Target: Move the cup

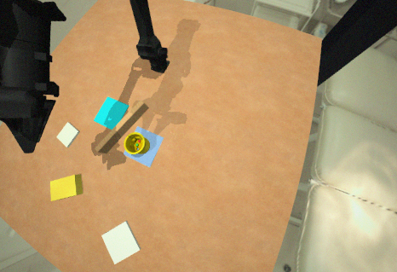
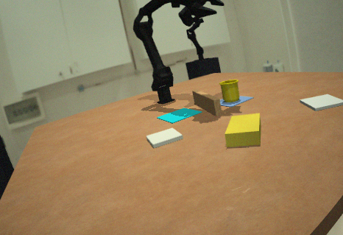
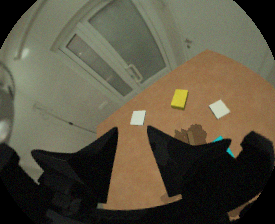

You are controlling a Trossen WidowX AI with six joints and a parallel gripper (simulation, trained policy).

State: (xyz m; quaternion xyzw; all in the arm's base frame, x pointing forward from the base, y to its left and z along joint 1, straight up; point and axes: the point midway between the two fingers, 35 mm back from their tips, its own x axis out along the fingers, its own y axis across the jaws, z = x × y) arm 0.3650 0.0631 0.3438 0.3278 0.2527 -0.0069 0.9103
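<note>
The yellow cup (image 1: 132,139) (image 2: 230,92) stands upright on the blue pad (image 1: 154,147) (image 2: 247,99), toward one side of it. Several small coloured marbles (image 1: 137,144) lie inside the cup. The cyan pad (image 1: 112,112) (image 2: 177,116) has nothing on it; a bit of it shows in the wrist view (image 3: 219,140). My gripper (image 2: 219,9) (image 3: 132,129) is partly open and empty, high above the table and well away from the cup. The cup is not visible in the wrist view.
A low wooden wall (image 1: 123,128) (image 2: 206,103) stands between the two pads. A yellow block (image 1: 63,188) (image 2: 243,139) (image 3: 179,99), a small white tile (image 1: 68,134) (image 2: 164,138) (image 3: 219,109) and a larger white tile (image 1: 120,242) (image 2: 321,102) (image 3: 138,118) lie on the table.
</note>
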